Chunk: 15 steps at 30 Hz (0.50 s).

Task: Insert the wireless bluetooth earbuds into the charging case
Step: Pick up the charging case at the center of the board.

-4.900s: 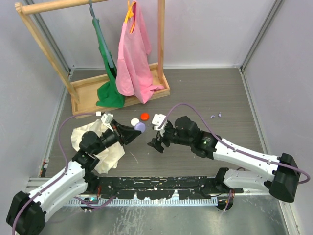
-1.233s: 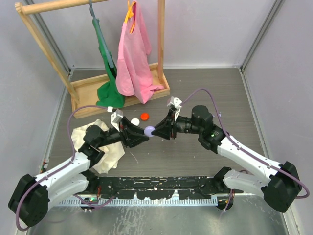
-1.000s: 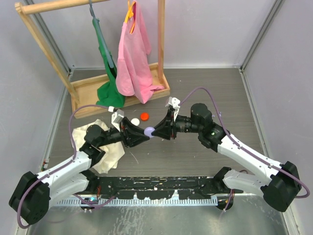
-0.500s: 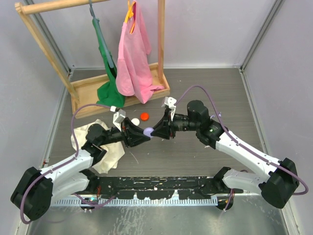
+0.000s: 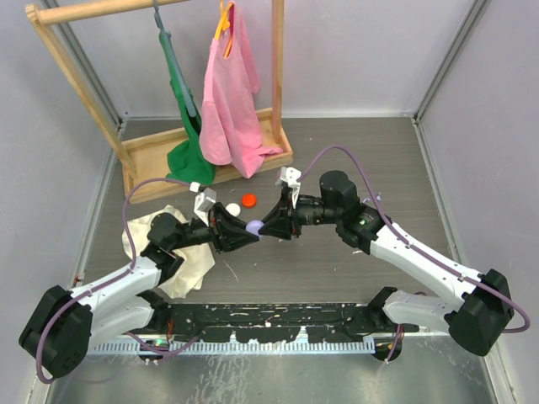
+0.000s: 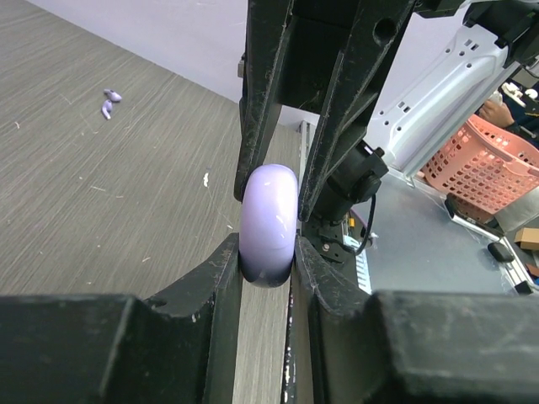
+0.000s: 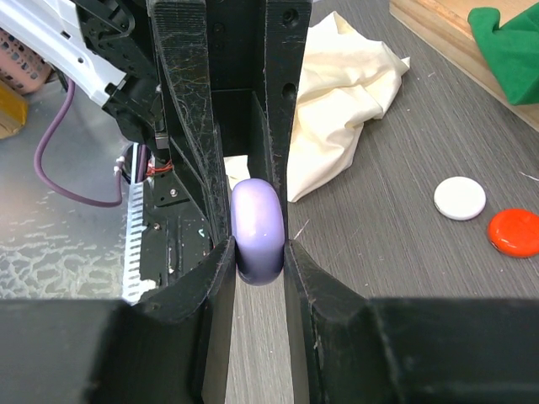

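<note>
Top external view: charging case (image 5: 254,227), small pale-lavender puck, at mid-table between the two arms, gripped from opposite sides by left gripper (image 5: 245,232) and right gripper (image 5: 267,227), tips meeting nose to nose; height above the grey wood-grain table (image 5: 354,151) not determinable from here. Left wrist view: charging case (image 6: 269,212) standing on edge, flat faces clamped by left gripper (image 6: 267,254), jaws narrowed to the puck's thickness; right gripper (image 6: 283,181) reaching in from the far side, both fingers pressed to the same faces. Right wrist view: same hold mirrored, charging case (image 7: 258,229) nipped by right gripper (image 7: 257,257), left gripper (image 7: 237,160) opposite and also closed upon it. Wireless bluetooth earbuds (image 5: 371,199), two tiny pieces lying together on bare table, well apart from the case on the right arm's side; lavender-tinted in the left wrist view (image 6: 108,102). Red-orange cap (image 5: 248,200) and white disc (image 5: 232,209) side by side, just behind the grippers. Cream cloth (image 5: 187,271) crumpled beneath the left arm. Wooden garment rack (image 5: 143,172) at far left, with pink garment (image 5: 229,101) and green garment (image 5: 187,156) hanging
</note>
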Each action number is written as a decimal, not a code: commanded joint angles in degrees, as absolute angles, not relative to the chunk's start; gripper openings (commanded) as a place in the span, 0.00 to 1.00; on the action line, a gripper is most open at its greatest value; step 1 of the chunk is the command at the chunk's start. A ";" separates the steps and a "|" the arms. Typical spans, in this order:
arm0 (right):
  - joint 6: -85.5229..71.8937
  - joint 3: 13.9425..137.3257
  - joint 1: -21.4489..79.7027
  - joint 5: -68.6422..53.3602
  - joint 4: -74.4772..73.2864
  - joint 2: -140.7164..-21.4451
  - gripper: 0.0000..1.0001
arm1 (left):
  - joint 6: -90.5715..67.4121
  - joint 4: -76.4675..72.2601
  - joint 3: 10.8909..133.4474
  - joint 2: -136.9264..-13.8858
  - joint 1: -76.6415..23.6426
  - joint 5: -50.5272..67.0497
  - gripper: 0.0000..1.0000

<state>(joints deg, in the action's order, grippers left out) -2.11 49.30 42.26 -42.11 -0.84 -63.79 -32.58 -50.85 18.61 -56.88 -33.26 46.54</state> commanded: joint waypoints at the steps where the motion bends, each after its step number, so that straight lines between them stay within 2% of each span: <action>1: -0.84 51.62 43.01 -41.83 0.51 -63.61 0.15 | -32.18 -57.76 19.25 -56.51 -33.75 48.29 0.14; 3: -0.54 51.52 43.18 -41.84 0.53 -63.52 0.18 | -31.23 -57.91 19.04 -56.44 -33.90 48.47 0.08; 6: -0.04 51.12 43.44 -41.84 0.66 -63.02 0.30 | -29.13 -58.51 18.30 -56.10 -34.25 48.52 0.01; 10: 0.11 50.29 43.93 -41.15 1.79 -61.95 0.44 | -26.05 -58.82 16.99 -55.48 -34.83 47.75 0.00; 15: 1.94 50.08 44.92 -38.87 1.06 -61.13 0.54 | -22.04 -58.88 15.53 -55.45 -35.18 47.33 0.00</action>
